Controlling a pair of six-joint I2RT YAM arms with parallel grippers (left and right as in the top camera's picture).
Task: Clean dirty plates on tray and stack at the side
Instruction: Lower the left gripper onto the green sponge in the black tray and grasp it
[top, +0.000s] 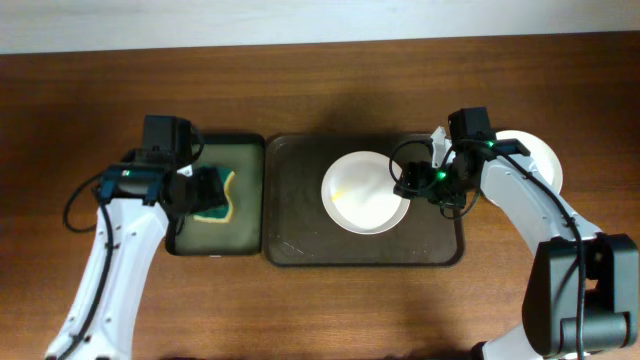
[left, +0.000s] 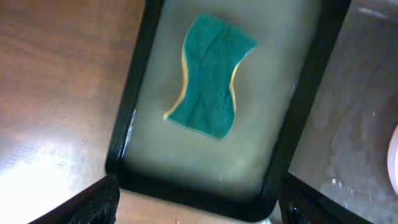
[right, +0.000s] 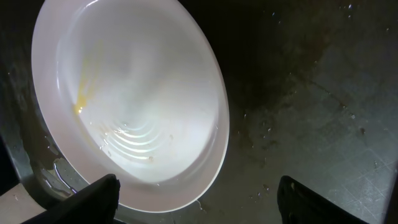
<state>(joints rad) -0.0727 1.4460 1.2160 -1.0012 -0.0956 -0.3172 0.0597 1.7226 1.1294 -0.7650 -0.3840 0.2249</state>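
One white plate (top: 362, 195) with a yellow smear lies in the dark-brown tray (top: 300, 240). In the right wrist view the plate (right: 130, 93) fills the upper left, wet, on the tray (right: 311, 93). My right gripper (top: 412, 182) is open and empty just over the plate's right rim, and its fingers (right: 199, 202) straddle the rim. A white plate or plates (top: 537, 152) rest on the table right of the tray, partly hidden by my right arm. My left gripper (top: 205, 190) is open and empty above the green sponge (left: 208, 74); its fingers (left: 199, 208) show at the bottom corners.
The green-and-yellow sponge (top: 222, 207) lies in a narrow dark tray (top: 245, 150) holding cloudy water, left of the brown tray. The narrow tray's rim (left: 127, 124) borders bare wood tabletop (left: 56, 93). The table's far edge runs along the top.
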